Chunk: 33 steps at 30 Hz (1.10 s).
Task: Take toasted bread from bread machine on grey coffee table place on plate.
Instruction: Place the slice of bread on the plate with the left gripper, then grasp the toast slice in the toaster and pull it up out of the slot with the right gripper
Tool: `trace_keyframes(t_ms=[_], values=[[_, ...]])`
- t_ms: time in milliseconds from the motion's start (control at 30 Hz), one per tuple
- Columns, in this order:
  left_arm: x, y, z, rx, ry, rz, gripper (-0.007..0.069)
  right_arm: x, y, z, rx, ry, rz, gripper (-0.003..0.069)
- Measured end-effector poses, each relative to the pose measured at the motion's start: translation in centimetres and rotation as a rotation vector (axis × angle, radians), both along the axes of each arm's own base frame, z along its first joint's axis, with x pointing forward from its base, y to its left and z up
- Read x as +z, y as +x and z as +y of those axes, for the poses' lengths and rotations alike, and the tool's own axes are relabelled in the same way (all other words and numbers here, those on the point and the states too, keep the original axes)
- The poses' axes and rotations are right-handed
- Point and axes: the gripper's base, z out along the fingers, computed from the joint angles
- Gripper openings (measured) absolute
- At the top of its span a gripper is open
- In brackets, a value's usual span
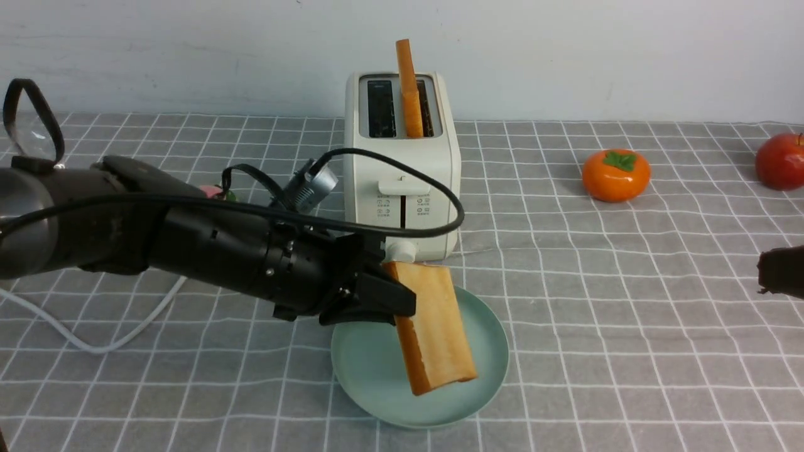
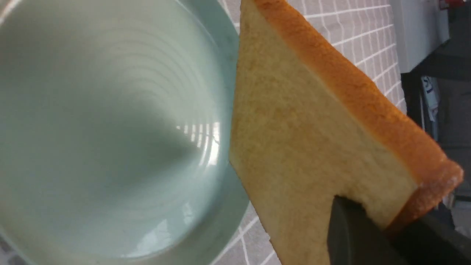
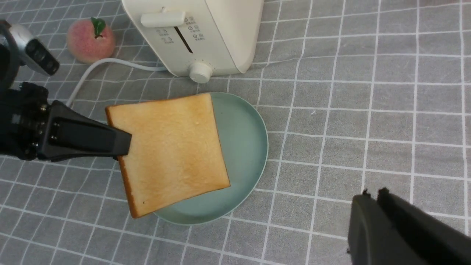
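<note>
Left pincer (image 1: 405, 300) gripping toast slice (image 1: 440, 326) by corner, holding it tilted over plate (image 1: 364, 376). Placing step; next likely needing lowering flat, then releasing. Right pincer (image 3: 373, 195) closed, empty.

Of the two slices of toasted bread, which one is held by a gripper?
The tilted slice above the plate: the left gripper pinches its edge. The other slice stands upright in the toaster's right slot, with no gripper touching it.

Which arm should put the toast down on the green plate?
The left arm. The left pincer grips the toast slice, tilted just above the plate. The right pincer is shut, empty and off to the side.
</note>
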Motion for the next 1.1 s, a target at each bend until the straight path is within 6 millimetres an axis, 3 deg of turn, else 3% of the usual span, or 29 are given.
trace_keyframes(t_ms=[300,500,667,833,900,933,1067,1100], values=[[-1.1,-0.3,1.0,0.000,0.162,0.052,0.0347,0.0,0.0,0.0,0.000,0.001,0.000,0.0038],[-0.5,-0.9,2.5,-0.016,0.380,0.089,0.0358,1.0,0.0,0.1,0.007,0.004,-0.023,0.0041],[3.1,-0.9,3.3,0.025,0.459,0.048,0.0287,3.4,1.1,0.4,0.057,-0.003,-0.005,0.0047],[6.2,-1.8,4.3,0.020,0.543,-0.022,0.0166,4.8,3.4,0.7,0.099,-0.010,0.045,0.0053],[8.8,-3.2,5.5,0.087,0.611,-0.072,0.0026,5.4,5.2,1.0,0.124,-0.007,0.097,0.0053],[9.4,-3.7,5.8,0.099,0.626,-0.089,0.0002,5.7,5.8,1.2,0.135,-0.006,0.113,0.0054],[12.4,-7.0,7.4,0.200,0.647,-0.154,-0.0014,5.9,8.2,2.9,0.196,-0.023,0.165,0.0054],[13.3,-8.8,8.0,0.229,0.635,-0.185,-0.0014,6.0,9.3,4.5,0.234,-0.034,0.176,0.0056]])
